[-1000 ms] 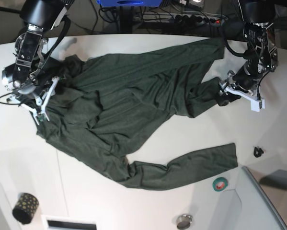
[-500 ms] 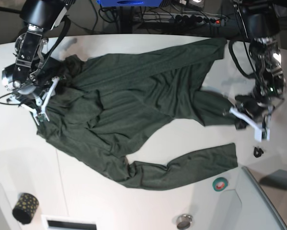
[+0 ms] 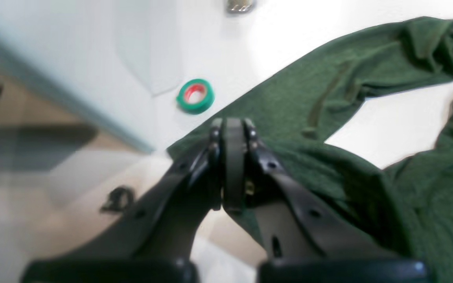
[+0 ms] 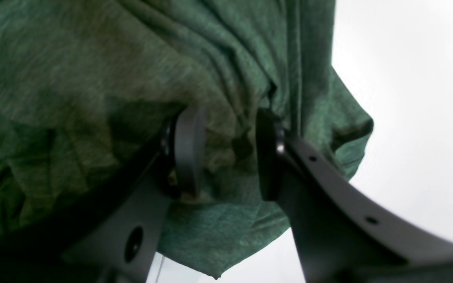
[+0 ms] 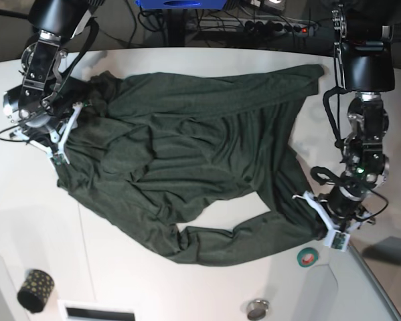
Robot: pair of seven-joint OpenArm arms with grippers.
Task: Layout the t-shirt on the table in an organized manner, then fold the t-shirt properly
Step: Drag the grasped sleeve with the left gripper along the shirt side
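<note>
The dark green t-shirt (image 5: 187,154) lies spread and creased over the white table (image 5: 187,281), with one long sleeve (image 5: 254,234) along its near side. My left gripper (image 5: 318,229) sits at the shirt's right near corner, shut on the fabric edge. In the left wrist view its fingers (image 3: 230,129) are pressed together with the t-shirt (image 3: 328,118) just behind them. My right gripper (image 5: 73,120) is at the shirt's far left end. In the right wrist view the right gripper (image 4: 226,153) is part open, with some of the t-shirt (image 4: 92,78) between its fingers but not pinched.
A green tape roll (image 5: 308,256) lies just beyond the left gripper, also the green tape roll (image 3: 195,96). A small black clip (image 3: 118,198) rests near the table's edge. A black dotted roll (image 5: 35,289) and a round metal piece (image 5: 257,309) sit near the front edge.
My left gripper shut on the shirt's right edge and dragged it toward the front of the table, next to the green tape. The shirt body spread wider. The right gripper barely shifted.
</note>
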